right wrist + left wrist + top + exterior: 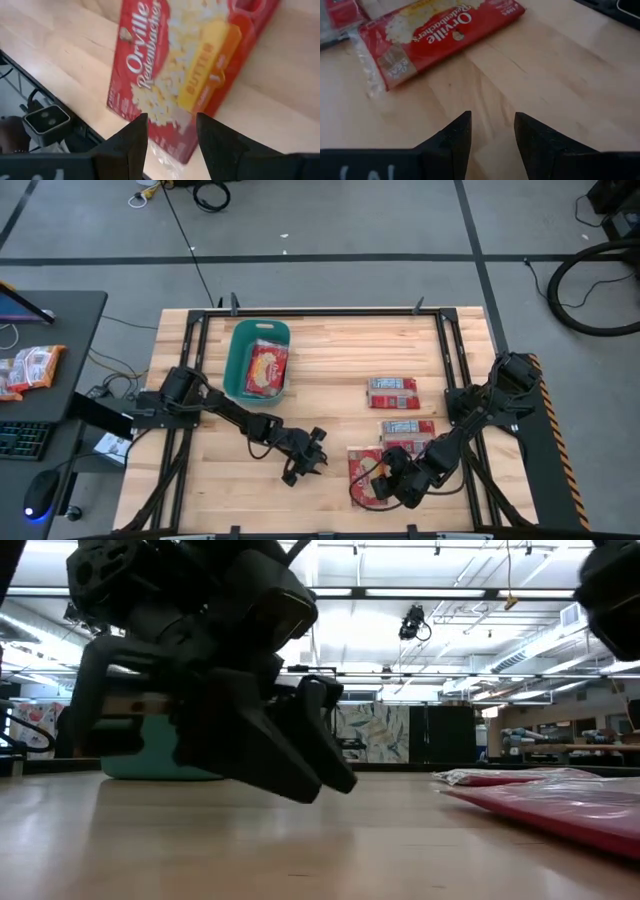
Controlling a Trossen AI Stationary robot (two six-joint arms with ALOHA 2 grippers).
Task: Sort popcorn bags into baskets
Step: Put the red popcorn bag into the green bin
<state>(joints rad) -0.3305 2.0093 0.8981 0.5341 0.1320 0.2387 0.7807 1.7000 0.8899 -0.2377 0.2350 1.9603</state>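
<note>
The left gripper (492, 131) hangs with fingers parted over bare wooden table (560, 75). Beyond it lies a red popcorn bag (432, 35); another packet, possibly red too, lies beside that bag (340, 12).

Table (330, 360): pale wood planks, smooth, faint grain. Popcorn bags (185, 70): glossy red foil, clear crinkled film at ends. Basket (236, 360): teal plastic, smooth, matt. Left gripper (492, 145) fingers (455, 142): dark matt plastic.

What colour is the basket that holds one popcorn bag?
Teal; the basket shows best in the high view, with a red popcorn bag inside.
</note>
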